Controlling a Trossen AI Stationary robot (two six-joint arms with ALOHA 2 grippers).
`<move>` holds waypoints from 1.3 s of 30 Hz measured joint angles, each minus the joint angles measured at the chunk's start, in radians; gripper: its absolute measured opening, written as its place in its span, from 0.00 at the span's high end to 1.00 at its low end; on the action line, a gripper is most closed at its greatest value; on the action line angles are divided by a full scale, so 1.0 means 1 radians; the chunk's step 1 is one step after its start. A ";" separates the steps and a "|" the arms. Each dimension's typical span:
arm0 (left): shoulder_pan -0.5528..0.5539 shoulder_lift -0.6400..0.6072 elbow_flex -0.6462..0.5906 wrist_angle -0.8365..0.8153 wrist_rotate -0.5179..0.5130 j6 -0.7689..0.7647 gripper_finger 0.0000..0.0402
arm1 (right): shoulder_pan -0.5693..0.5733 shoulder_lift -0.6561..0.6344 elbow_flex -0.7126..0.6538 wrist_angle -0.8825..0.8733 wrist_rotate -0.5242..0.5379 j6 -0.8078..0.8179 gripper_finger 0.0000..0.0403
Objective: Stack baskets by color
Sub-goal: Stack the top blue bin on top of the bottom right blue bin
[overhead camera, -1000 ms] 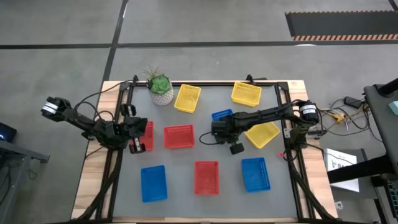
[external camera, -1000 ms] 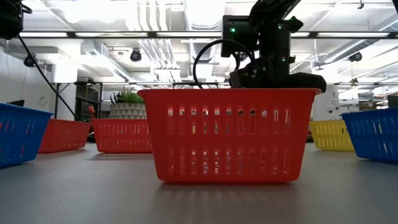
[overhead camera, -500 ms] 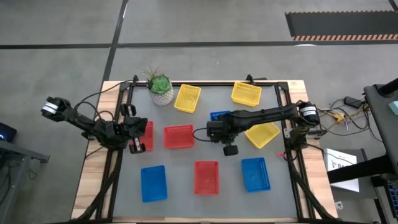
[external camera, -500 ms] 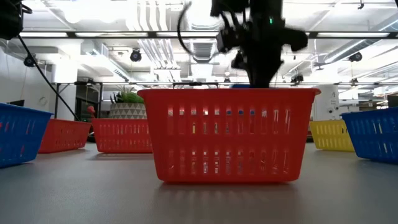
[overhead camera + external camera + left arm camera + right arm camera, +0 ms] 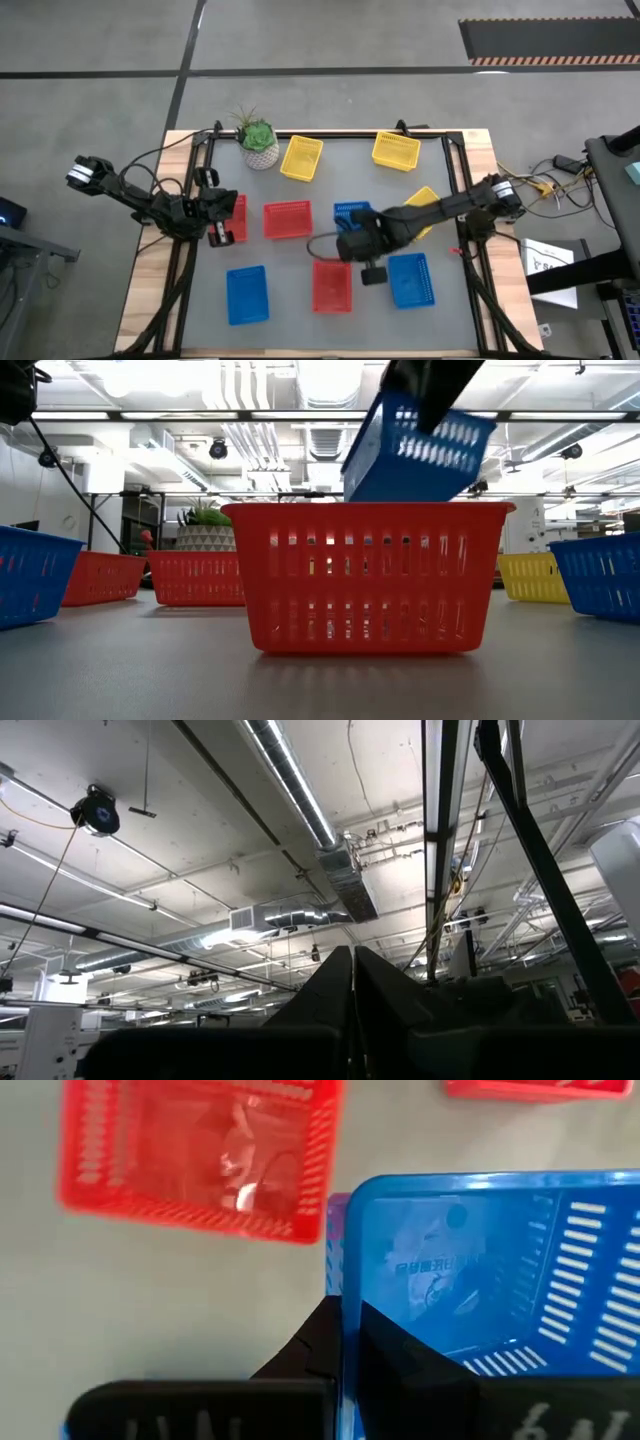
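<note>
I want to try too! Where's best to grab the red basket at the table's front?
Probably the rim of one short wall of the red basket, coming straight down from above. It sits upright and open on top, and its mesh wall looks thin enough to pinch.

Bare table (image 5: 300,262) runs as a lane between the middle row and the front row of baskets. The front red basket (image 5: 332,285) and the blue basket (image 5: 410,279) by the right edge flank a narrow gap. The plant (image 5: 259,141) crowds the back-left corner beside a yellow basket (image 5: 302,158).
</note>
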 joint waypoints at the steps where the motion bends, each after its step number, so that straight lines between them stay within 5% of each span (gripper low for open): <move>1: 0.000 0.000 0.000 0.000 0.000 0.000 1.00 | 0.030 0.000 0.011 -0.021 0.025 0.003 0.98; 7: 0.000 0.000 0.000 0.000 0.000 0.000 1.00 | 0.198 0.000 0.057 -0.125 0.138 0.085 0.98; 16: 0.000 -0.004 0.001 0.001 0.000 0.036 1.00 | 0.362 0.000 0.064 -0.278 0.131 0.478 0.98; 26: 0.000 -0.002 0.001 0.001 0.000 0.056 1.00 | 0.520 0.002 -0.007 -0.265 0.091 0.696 0.98; 39: 0.000 -0.002 0.001 0.001 0.000 0.057 1.00 | 0.547 0.003 -0.186 -0.126 0.079 0.721 0.98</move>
